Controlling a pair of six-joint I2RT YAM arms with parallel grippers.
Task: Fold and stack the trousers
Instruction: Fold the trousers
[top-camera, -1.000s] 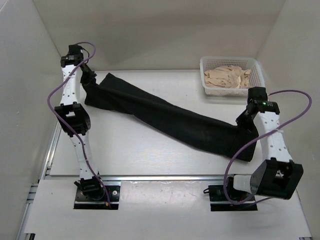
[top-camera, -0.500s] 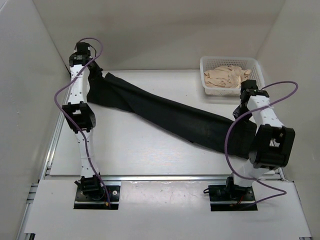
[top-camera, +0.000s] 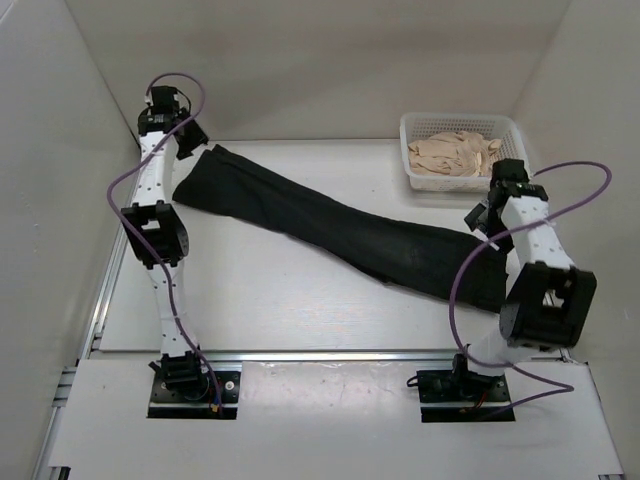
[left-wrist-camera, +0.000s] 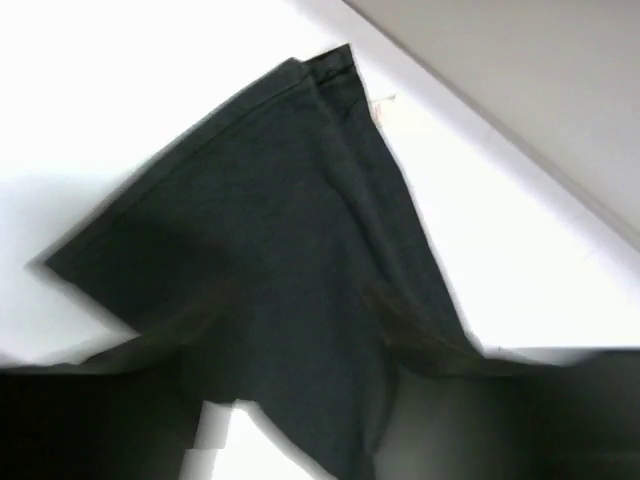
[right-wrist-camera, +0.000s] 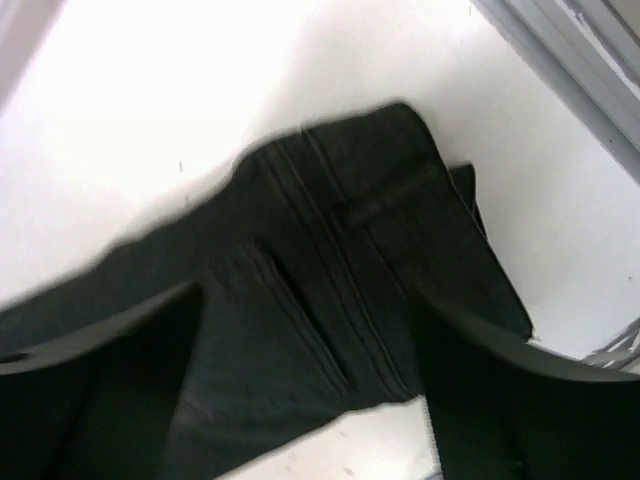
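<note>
since the left gripper (top-camera: 193, 136) and right gripper (top-camera: 478, 216) have both let go, jaws seemingly spread, the trousers (top-camera: 330, 224) lie straight, ready for folding.

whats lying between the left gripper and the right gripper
The trousers, stretched diagonally over the table from near the left gripper to near the right gripper, as the top view shows.

White table (top-camera: 250, 290), black trousers (top-camera: 340, 225) stretched diagonally across it, white basket (top-camera: 450, 183) at far right corner
</note>
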